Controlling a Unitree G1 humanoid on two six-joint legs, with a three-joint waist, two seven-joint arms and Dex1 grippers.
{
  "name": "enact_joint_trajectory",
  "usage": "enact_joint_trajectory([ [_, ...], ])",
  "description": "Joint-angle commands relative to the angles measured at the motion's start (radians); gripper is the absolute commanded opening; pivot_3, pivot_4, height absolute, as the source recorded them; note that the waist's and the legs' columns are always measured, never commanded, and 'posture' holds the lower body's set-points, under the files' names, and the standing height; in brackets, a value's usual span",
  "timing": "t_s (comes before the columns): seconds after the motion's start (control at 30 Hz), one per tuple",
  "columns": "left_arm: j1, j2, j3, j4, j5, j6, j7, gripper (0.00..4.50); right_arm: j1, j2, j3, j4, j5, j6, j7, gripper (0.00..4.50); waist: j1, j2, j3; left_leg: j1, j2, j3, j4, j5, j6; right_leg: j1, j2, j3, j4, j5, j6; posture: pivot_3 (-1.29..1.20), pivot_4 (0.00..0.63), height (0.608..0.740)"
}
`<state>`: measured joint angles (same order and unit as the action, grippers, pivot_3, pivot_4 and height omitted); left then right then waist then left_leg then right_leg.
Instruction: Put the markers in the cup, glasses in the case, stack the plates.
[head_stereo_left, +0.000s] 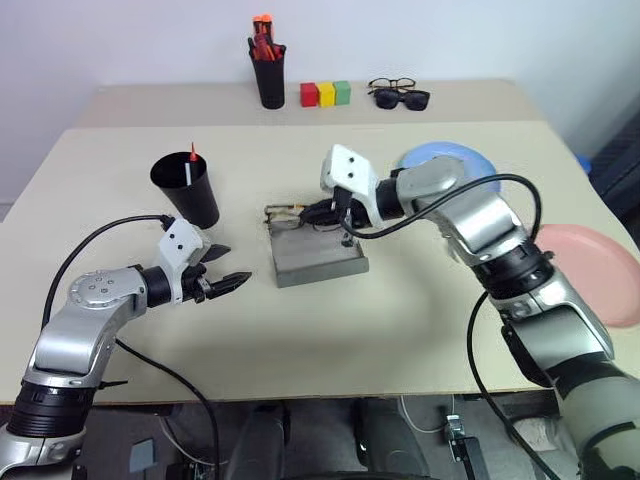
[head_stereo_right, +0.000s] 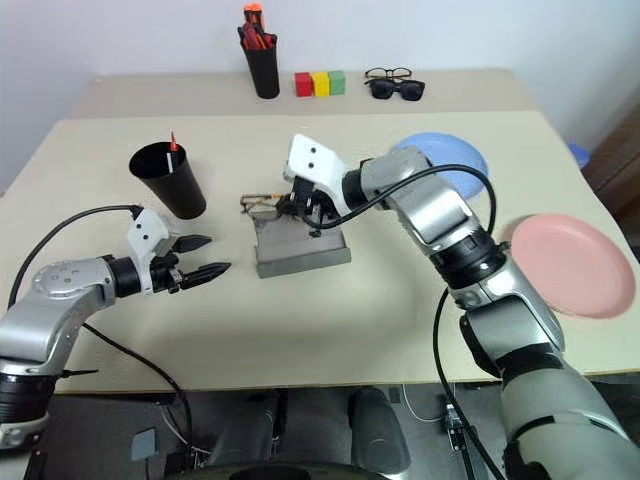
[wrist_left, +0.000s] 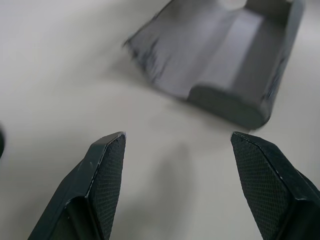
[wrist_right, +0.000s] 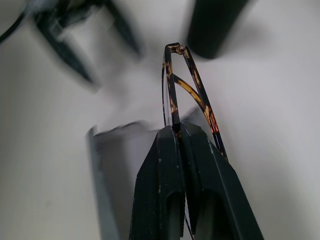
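The right gripper (wrist_right: 179, 131) pinches the glasses (wrist_right: 187, 90) by the frame, holding them over the far edge of the open grey case (head_stereo_left: 318, 258), apparently to lay them inside. The left gripper (head_stereo_left: 222, 268) hovers partly open and empty to the case's left, near the cup (head_stereo_left: 186, 188), leaving room.

Grey case (head_stereo_left: 318, 257), black cup (head_stereo_left: 186, 186), tortoiseshell-armed glasses (wrist_right: 192, 95), light blue plate (head_stereo_left: 448, 160), salmon pink plate (head_stereo_left: 593, 265)

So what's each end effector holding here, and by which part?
Right end effector pinches the thin wire-rimmed glasses by the frame; left end effector holds nothing.
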<state>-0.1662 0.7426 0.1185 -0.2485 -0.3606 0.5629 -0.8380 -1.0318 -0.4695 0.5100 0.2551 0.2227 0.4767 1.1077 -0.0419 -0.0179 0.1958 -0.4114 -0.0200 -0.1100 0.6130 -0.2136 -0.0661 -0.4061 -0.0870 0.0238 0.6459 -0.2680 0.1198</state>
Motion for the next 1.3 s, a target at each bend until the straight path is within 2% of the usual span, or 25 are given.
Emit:
enact_joint_trajectory([
  [0.03, 0.054, 0.009, 0.074, -0.094, -0.024, 0.014, 0.035, 3.42, -0.044, 0.018, 0.023, 0.127, -0.048, -0.122, 0.152, 0.02, 0.000, 0.000, 0.000, 0.000, 0.000, 0.000, 0.000, 0.000, 0.000, 0.000, 0.000, 0.000, 0.000, 0.000, 0.000, 0.00, 0.150, 0.740],
  [0.13, 0.096, 0.007, 0.096, -0.131, -0.031, 0.025, 0.056, 3.42, -0.050, 0.022, 0.018, 0.175, -0.071, -0.154, 0.225, 0.02, -0.001, 0.000, 0.000, 0.000, 0.000, 0.000, 0.000, 0.000, 0.000, 0.000, 0.000, 0.000, 0.000, 0.000, 0.000, 0.00, 0.150, 0.740],
  [0.3, 0.096, 0.006, 0.094, -0.140, -0.038, 0.028, 0.072, 3.42, -0.053, 0.037, 0.008, 0.232, -0.115, -0.175, 0.265, 0.02, -0.004, 0.001, 0.000, 0.002, 0.000, 0.000, 0.000, 0.000, 0.000, 0.000, 0.000, 0.000, 0.003, 0.000, 0.000, 0.00, 0.150, 0.740],
  [0.43, 0.045, -0.011, 0.090, -0.107, -0.051, 0.026, 0.082, 3.42, -0.061, 0.064, -0.022, 0.262, -0.137, -0.178, 0.234, 1.36, -0.003, 0.001, 0.000, 0.002, 0.000, 0.000, 0.000, 0.000, -0.001, 0.000, 0.001, 0.000, 0.004, 0.000, 0.000, 0.00, 0.150, 0.740],
  [0.53, -0.024, -0.036, 0.080, -0.069, -0.071, 0.041, 0.093, 2.62, -0.058, 0.076, -0.070, 0.250, -0.154, -0.180, 0.156, 2.87, -0.002, 0.001, 0.000, 0.002, 0.000, 0.000, 0.001, 0.000, -0.001, 0.000, 0.001, 0.000, 0.004, 0.000, 0.000, 0.00, 0.150, 0.740],
  [0.67, -0.193, -0.109, -0.002, 0.021, -0.056, 0.083, 0.139, 0.59, 0.022, 0.028, -0.156, 0.075, -0.142, -0.140, 0.073, 2.94, 0.006, 0.000, 0.000, 0.002, 0.000, 0.000, 0.001, 0.001, -0.001, 0.000, 0.000, 0.000, 0.003, 0.000, 0.000, 0.00, 0.150, 0.740],
  [0.77, -0.423, -0.214, -0.152, 0.209, 0.082, 0.080, 0.237, 0.59, 0.188, -0.051, -0.270, -0.222, -0.078, -0.053, 0.027, 2.94, 0.036, -0.001, 0.000, 0.001, -0.001, -0.003, 0.003, 0.001, -0.001, 0.002, 0.000, -0.002, 0.002, 0.000, 0.000, 0.00, 0.150, 0.740],
  [0.8, -0.479, -0.245, -0.164, 0.264, 0.079, 0.128, 0.250, 0.59, 0.233, -0.071, -0.292, -0.299, -0.059, -0.016, 0.020, 2.94, 0.039, -0.001, 0.000, 0.000, -0.001, -0.003, 0.003, 0.001, -0.001, 0.003, 0.000, -0.003, 0.002, 0.000, 0.000, 0.00, 0.150, 0.740],
  [0.87, -0.543, -0.283, -0.160, 0.332, 0.064, 0.176, 0.255, 0.59, 0.291, -0.094, -0.313, -0.405, -0.036, 0.042, 0.001, 2.94, 0.028, -0.001, 0.000, -0.001, -0.002, -0.002, 0.004, 0.001, -0.001, 0.003, -0.001, -0.002, 0.001, 0.000, 0.001, 0.00, 0.150, 0.740],
  [1.0, -0.773, -0.385, -0.111, 0.639, 0.054, 0.278, 0.316, 0.59, 0.474, -0.161, -0.402, -0.665, 0.007, 0.169, -0.086, 2.94, 0.017, -0.001, 0.000, 0.000, -0.001, -0.002, 0.003, 0.001, -0.001, 0.000, 0.001, -0.002, 0.003, 0.000, 0.001, 0.00, 0.150, 0.740],
  [1.13, -0.913, -0.395, -0.262, 0.901, 0.168, 0.253, 0.209, 0.59, 0.657, -0.204, -0.531, -0.859, 0.034, 0.339, -0.204, 2.94, 0.009, -0.001, 0.000, 0.000, -0.001, -0.002, 0.003, 0.001, -0.001, 0.001, 0.000, -0.001, 0.003, 0.000, 0.002, 0.00, 0.150, 0.740],
  [1.3, -0.952, -0.394, -0.319, 0.966, 0.178, 0.246, 0.045, 0.59, 0.740, -0.235, -0.586, -0.925, 0.059, 0.401, -0.273, 2.94, -0.002, -0.001, 0.000, 0.000, -0.001, -0.001, 0.003, 0.001, -0.001, 0.001, 0.000, -0.001, 0.004, 0.000, 0.002, 0.00, 0.150, 0.740],
])
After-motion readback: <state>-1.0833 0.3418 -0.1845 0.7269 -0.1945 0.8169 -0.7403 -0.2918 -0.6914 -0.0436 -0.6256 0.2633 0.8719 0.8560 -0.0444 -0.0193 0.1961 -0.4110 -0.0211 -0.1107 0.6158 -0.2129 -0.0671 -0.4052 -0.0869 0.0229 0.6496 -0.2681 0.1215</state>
